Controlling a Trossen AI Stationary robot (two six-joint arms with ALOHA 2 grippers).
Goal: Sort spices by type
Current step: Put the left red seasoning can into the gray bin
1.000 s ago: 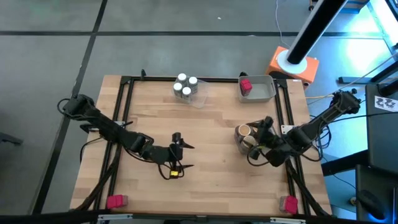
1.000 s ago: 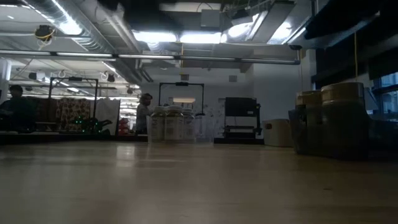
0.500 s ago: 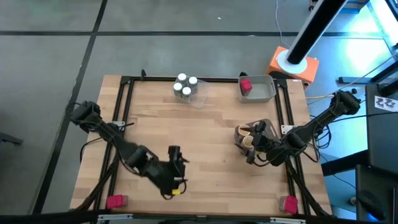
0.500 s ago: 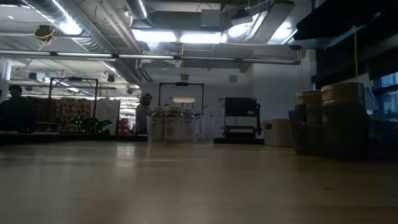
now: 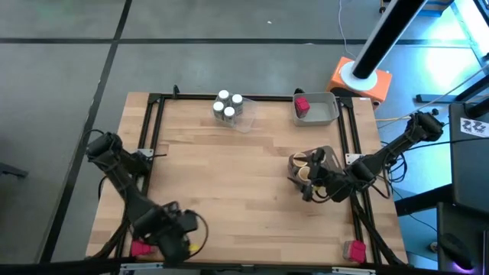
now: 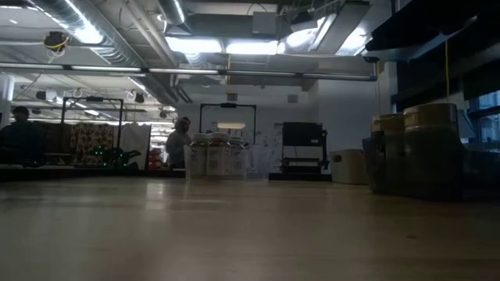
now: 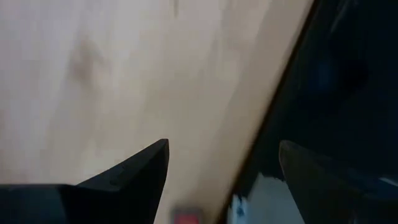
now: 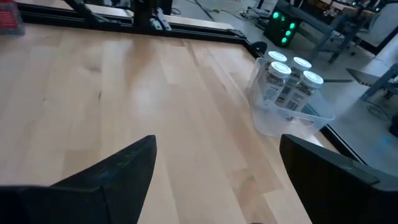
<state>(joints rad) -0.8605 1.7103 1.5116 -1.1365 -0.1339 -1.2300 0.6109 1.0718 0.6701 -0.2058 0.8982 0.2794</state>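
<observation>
While the left arm folds down over the near left corner of the counter [image 5: 229, 168], its left gripper [image 5: 183, 243] sits low by the front edge, just beside a red-pink packet [image 5: 141, 247] lying at that corner. From the left wrist view the jaws stand apart with nothing between them, only bare wood and the dark counter edge beyond.

Farther along, at the far edge near the middle, a clear tray [image 5: 233, 114] holds four white-lidded clear jars [image 5: 227, 105], standing upright and close together. The right wrist view shows the same jars [image 8: 287, 78] inside that tray [image 8: 280, 121]; in the low view they appear as a pale cluster [image 6: 212, 156] across the wood.

To their right, at the far right corner, a grey tray [image 5: 325, 111] carries one red-pink packet [image 5: 302, 105] against its left end.

Nearer the right side, tan-brown round jars [image 5: 300, 161] stand in a clear tray [image 5: 330, 152], and the right gripper [image 5: 308, 186] hovers above them. Its jaws are apart and empty, as the right wrist view shows, pointing across open wood toward the white-lidded jars. In the low view the tan-brown jars [image 6: 416, 148] rise at the right.

Another red-pink packet [image 5: 353, 250] lies at the near right corner.
</observation>
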